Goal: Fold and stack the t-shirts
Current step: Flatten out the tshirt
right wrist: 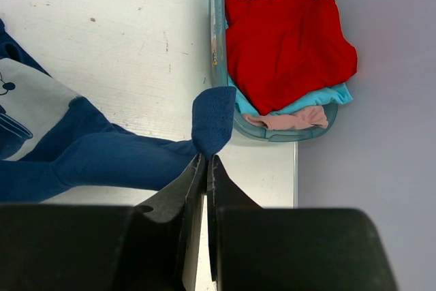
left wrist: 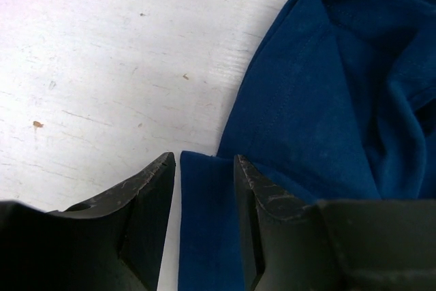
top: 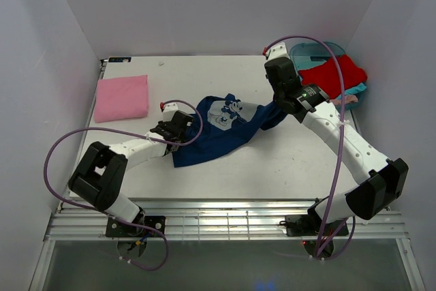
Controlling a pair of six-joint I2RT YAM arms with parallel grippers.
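In the top external view, the navy t-shirt (top: 211, 142) is seen spread loosely across the middle of the table (top: 272, 168), print side up, with one arm at each of its ends. It is drawn out between them, presumably so that it can be flattened before any fold is made.

At the right end, a corner of the cloth is pinched in the right gripper (right wrist: 206, 160). Its jaws are clenched on the fabric, with a small tuft showing past the tips, and the cloth is pulled towards the far right. At the left end, the left gripper (left wrist: 204, 159) is set low over the table with its jaws parted. A strip of hem lies between them and is not yet clamped, so a grasp there is judged to be the step in hand.

A pink t-shirt (top: 121, 98), already folded, is laid at the far left, probably as the base of the stack. A red t-shirt (top: 332, 74) and a teal t-shirt (right wrist: 327, 97) are kept in the tub (right wrist: 216, 46) at the far right, unfolded.
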